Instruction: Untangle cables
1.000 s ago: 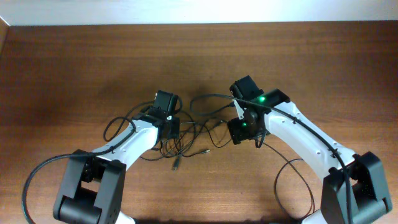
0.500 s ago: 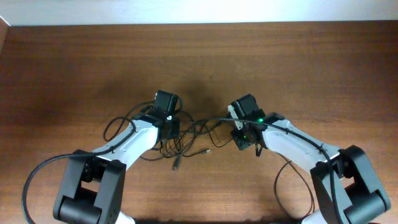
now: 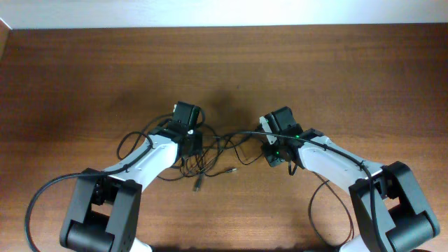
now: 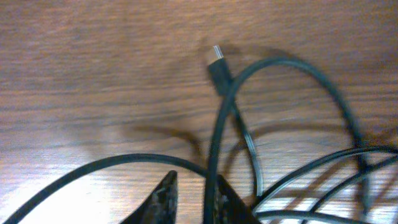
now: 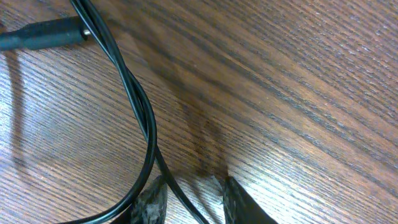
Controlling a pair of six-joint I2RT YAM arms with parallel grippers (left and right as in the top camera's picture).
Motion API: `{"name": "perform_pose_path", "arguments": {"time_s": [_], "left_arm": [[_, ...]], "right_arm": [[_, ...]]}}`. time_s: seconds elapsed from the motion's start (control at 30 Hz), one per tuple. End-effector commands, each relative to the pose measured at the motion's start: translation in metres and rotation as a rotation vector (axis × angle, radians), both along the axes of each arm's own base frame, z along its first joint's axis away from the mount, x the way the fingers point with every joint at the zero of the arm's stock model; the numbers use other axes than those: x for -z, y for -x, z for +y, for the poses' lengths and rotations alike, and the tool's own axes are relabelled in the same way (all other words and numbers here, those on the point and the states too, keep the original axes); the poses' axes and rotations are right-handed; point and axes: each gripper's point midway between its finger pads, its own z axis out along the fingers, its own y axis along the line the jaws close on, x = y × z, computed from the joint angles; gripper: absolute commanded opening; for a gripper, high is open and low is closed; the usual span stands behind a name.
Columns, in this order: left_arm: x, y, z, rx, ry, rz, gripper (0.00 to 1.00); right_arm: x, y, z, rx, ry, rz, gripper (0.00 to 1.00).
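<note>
table — grained brown wood, slight sheen | cables — smooth black rubbery jacket, semi-gloss

Thin black cables lay tangled mid-table, nearer the front edge, loops crossing, one small plug trailing frontward.

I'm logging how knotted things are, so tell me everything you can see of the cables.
The cables are thin, black, rubbery-looking cords lying slack in crossing loops on the wooden table, between the arms. Small plugs end some; one shows a metal tip. One cord runs between the fingertips of the left gripper, grip unclear; another passes loosely between the parted fingers of the right gripper.
</note>
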Motion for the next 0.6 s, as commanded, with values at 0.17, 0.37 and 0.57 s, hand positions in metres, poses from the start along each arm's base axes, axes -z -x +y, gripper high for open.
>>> {"name": "perform_pose_path", "arguments": {"time_s": [0.17, 0.37, 0.57], "left_arm": [[0.005, 0.015, -0.016, 0.081, 0.074, 0.085, 0.28], [0.01, 0.031, -0.01, 0.081, 0.053, 0.156, 0.26], [0.01, 0.03, -0.012, 0.09, 0.062, 0.149, 0.22]], "right_arm": [[0.018, 0.009, -0.009, 0.003, 0.034, 0.052, 0.3], [0.018, 0.009, -0.008, 0.003, 0.033, 0.052, 0.3], [0.018, 0.009, -0.008, 0.002, 0.033, 0.052, 0.3]]}}
